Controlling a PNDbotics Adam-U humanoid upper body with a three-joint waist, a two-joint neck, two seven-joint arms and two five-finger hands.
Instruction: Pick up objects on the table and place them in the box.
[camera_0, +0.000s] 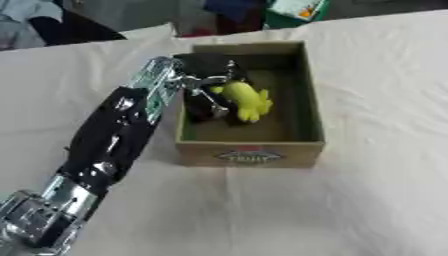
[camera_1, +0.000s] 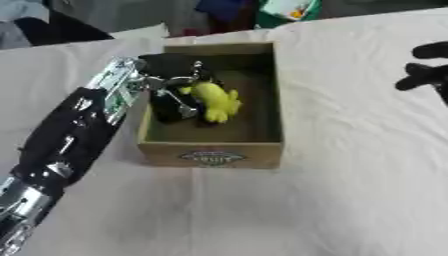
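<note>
- the left hand reaches into the open box from its left wall, fingers open beside a yellow toy.
- the yellow toy sits inside the box, near the middle and toward the left side, held above or on the box floor; which one cannot be told.
- the left arm, black with silver joints, runs from the lower left corner up to the box.
- the right hand shows only at the right edge of the right eye view, dark fingers above the tabletop; they are spread.
- the box stands on a white-covered tabletop, a label on its near wall.
</note>
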